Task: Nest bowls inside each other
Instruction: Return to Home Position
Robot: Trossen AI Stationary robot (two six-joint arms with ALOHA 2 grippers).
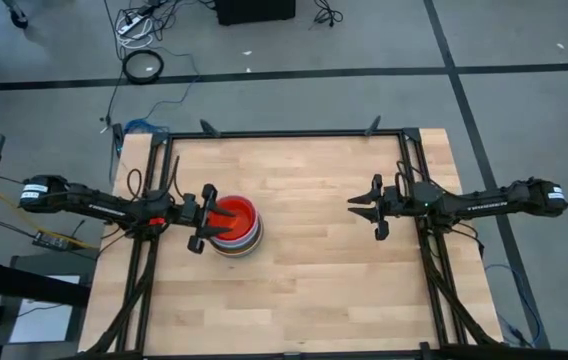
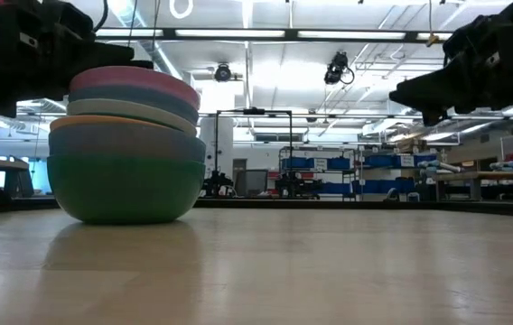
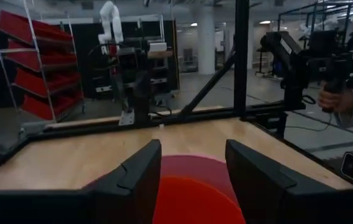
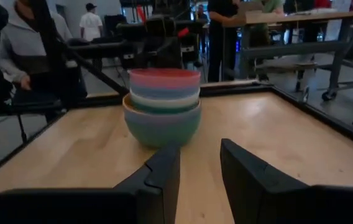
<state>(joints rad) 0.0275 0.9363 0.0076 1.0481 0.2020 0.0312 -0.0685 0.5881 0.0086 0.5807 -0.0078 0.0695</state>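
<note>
The bowls [image 1: 236,228] stand as one nested stack on the left half of the wooden desk [image 1: 314,290]. In the low view the stack [image 2: 125,144] shows a teal bowl at the bottom, then a blue one, a thin orange rim, pale bowls and a pink rim on top. From above, the inside of the top bowl [image 1: 235,212] is red-orange.

The left tool [image 1: 203,218] hovers over the left edge of the stack. Its fingers are partly open and hold nothing. In its own wrist view the red bowl [image 3: 189,186] lies below, between the two fingers.

The right tool [image 1: 366,214] hangs above the right half of the desk, well apart from the stack, and points toward it. Its fingers [image 4: 164,168] have a moderate gap and are empty. The right wrist view shows the stack [image 4: 162,106] straight ahead.
</note>
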